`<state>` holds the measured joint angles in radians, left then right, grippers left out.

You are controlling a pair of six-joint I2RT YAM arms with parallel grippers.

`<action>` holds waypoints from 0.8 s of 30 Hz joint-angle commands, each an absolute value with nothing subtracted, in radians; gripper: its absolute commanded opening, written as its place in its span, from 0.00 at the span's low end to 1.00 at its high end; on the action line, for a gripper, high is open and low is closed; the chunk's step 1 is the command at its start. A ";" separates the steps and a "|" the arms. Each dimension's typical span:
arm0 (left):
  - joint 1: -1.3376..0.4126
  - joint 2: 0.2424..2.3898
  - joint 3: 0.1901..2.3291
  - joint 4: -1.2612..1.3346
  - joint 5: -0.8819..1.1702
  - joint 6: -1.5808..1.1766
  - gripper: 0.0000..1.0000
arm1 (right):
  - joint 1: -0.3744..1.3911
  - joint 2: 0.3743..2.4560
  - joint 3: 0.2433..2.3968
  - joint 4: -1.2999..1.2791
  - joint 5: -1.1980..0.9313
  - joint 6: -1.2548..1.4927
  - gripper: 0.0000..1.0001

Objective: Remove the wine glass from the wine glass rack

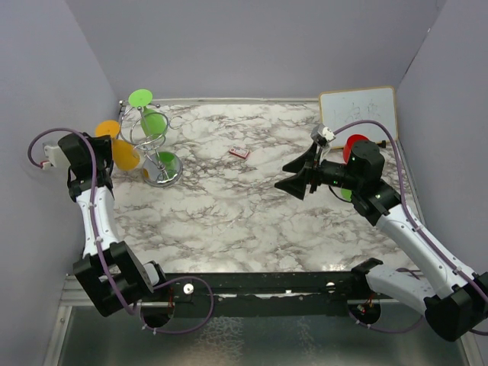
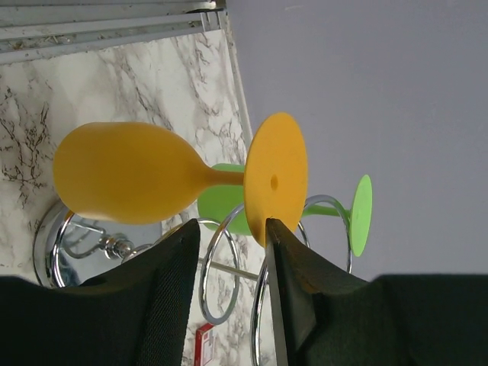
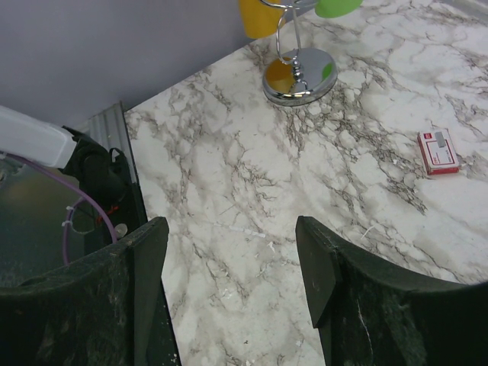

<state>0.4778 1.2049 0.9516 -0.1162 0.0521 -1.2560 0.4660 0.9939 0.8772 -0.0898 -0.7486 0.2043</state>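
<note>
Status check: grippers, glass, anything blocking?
Left gripper open, tips at orange wine glass foot, no grip. Right gripper open, empty, over table. Glass hanging on wine glass rack. Green glass close behind.

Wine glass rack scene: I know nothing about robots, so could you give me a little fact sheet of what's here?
Wine glass rack: silver wire stand, far left of marble table
Hanging on it: orange glass, green glass
Left arm: jaws apart beside the orange glass's stem and foot; no grip visible
Right arm: jaws open, empty, over the table's right side
Also there: small red box, white board
</note>
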 commanded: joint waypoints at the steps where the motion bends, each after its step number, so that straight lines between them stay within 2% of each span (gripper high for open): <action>1: 0.485 1.217 0.983 -0.065 0.022 -1.265 0.40 | 0.474 0.994 0.894 -0.083 -0.727 0.193 0.68; 12: 0.485 1.237 0.985 -0.042 0.017 -1.266 0.35 | 0.473 1.000 0.892 -0.077 -0.728 0.196 0.68; 24: 0.485 1.240 0.981 -0.014 0.016 -1.266 0.17 | 0.473 1.001 0.893 -0.075 -0.726 0.195 0.68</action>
